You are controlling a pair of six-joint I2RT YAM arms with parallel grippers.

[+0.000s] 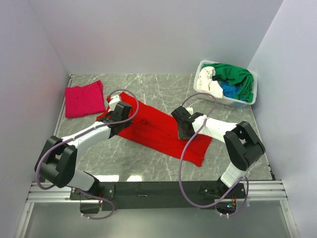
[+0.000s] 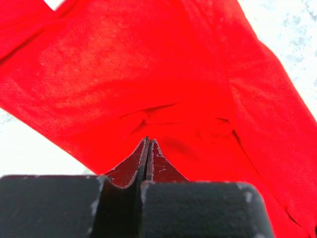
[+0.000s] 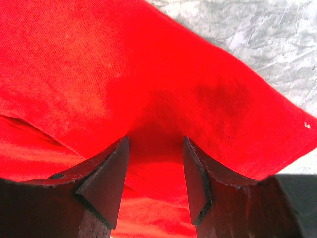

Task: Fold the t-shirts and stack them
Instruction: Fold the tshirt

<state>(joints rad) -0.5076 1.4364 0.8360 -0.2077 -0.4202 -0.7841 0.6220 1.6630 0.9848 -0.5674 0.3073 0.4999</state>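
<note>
**Count.** Five t-shirts are in view, along with one basket and two grippers.
- One red t-shirt (image 1: 158, 130) lies spread on the grey marble table (image 1: 163, 89). It runs diagonally from far left to near right.
- One magenta-pink t-shirt (image 1: 84, 100) lies folded at the far-left corner, just beside the red t-shirt's far end. Whether the two touch cannot be told.
- One green t-shirt (image 1: 237, 75), one white t-shirt (image 1: 208, 82) and one blue t-shirt (image 1: 229, 90) are heaped in the white plastic basket (image 1: 251, 97) at the far-right corner.

**Grippers.**
- The left gripper (image 2: 147, 143) is at the far-left end of the red t-shirt. Its jaws are together, and the cloth puckers into small folds at the tips.
- The right gripper (image 3: 154, 144) is over the near-right part of the red t-shirt. Its jaws stand apart, with red cloth lying flat under the gap.

**Edges and room.**
- The red t-shirt's near-right corner lies close to the right arm's base.
- Bare table shows beyond the shirt, between the shirt and the basket, and at the near left.
- Walls close the left, far and right sides.

**Obstructions.**
- The basket stands well apart from the red t-shirt.
- A purple cable loops from each arm above the cloth.
</note>
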